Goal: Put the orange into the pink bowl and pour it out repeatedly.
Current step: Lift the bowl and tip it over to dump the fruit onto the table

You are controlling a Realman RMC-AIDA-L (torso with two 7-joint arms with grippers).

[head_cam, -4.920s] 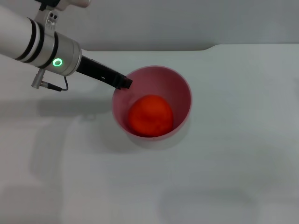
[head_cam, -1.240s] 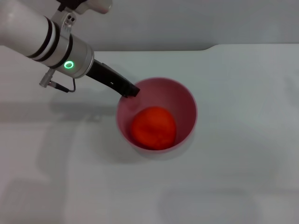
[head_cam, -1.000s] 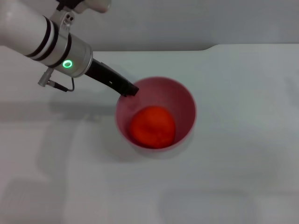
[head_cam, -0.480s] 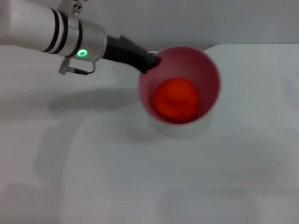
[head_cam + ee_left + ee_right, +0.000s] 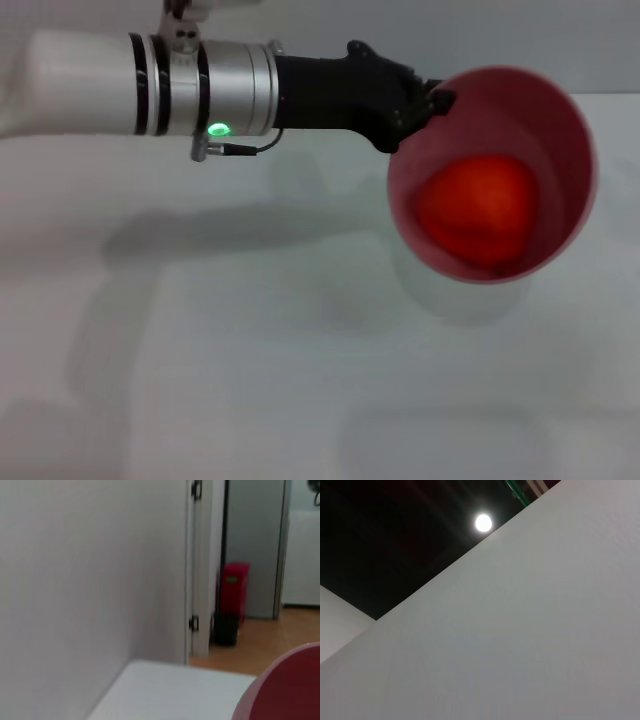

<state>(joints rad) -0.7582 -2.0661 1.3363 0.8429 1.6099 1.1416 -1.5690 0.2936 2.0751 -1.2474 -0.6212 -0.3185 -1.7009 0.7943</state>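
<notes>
The left gripper [image 5: 432, 103] pinches the rim of the pink bowl [image 5: 560, 120], lifted above the table [image 5: 250, 380], and the orange [image 5: 478, 208] lies inside, just beyond and below its fingertips, so pouring needs a tilt away from the gripper

Smooth pink bowl [image 5: 560, 120], matt white table [image 5: 250, 380], brushed-metal arm [image 5: 235, 85].

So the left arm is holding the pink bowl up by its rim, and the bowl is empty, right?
Not empty. The head view shows the orange lying inside the pink bowl. The rest holds: the left gripper grips the bowl by its rim, raised above the table.
</notes>
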